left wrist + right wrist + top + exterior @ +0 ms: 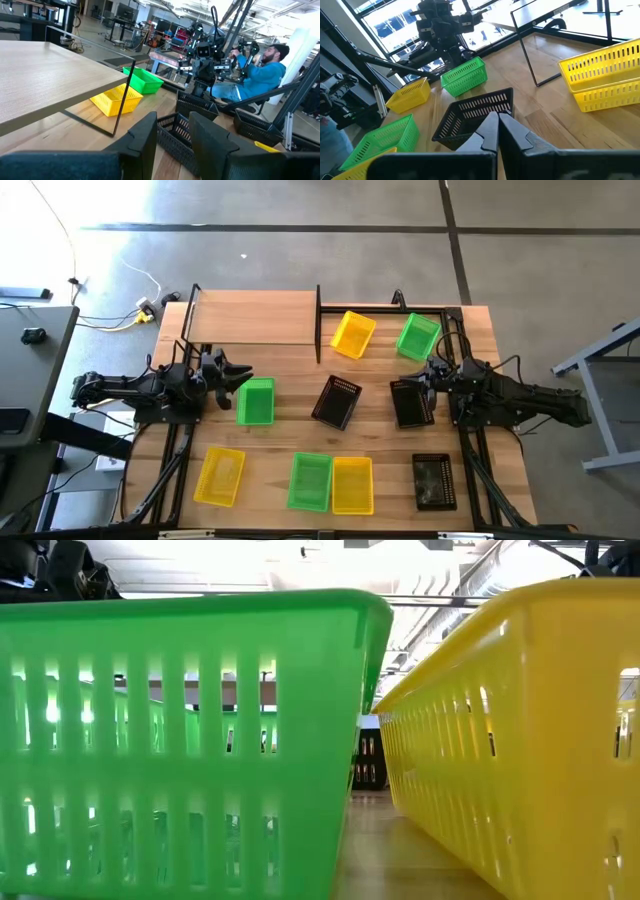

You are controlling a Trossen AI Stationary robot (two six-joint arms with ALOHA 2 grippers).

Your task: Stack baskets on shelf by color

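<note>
In the high view the light-wood shelf [250, 318] stands at the table's far left. Nine baskets lie scattered. A yellow one [352, 333] and a green one [418, 337] are at the far right. A green one [255, 401] and two black ones [336, 400] [411, 402] sit mid-table. Yellow [219, 476], green [310, 481], yellow [351, 485] and black [433, 480] baskets line the near edge. My left gripper [236, 376] [172, 145] hovers open beside the mid-table green basket. My right gripper [426, 378] [498, 131] is shut, above the right black basket's far end.
A bare black metal frame [392, 307] stands right of the shelf, around the far yellow and green baskets. In the low view a green basket [180, 740] and a yellow basket [520, 740] fill the picture. A person in blue [265, 72] sits beyond the table's right side.
</note>
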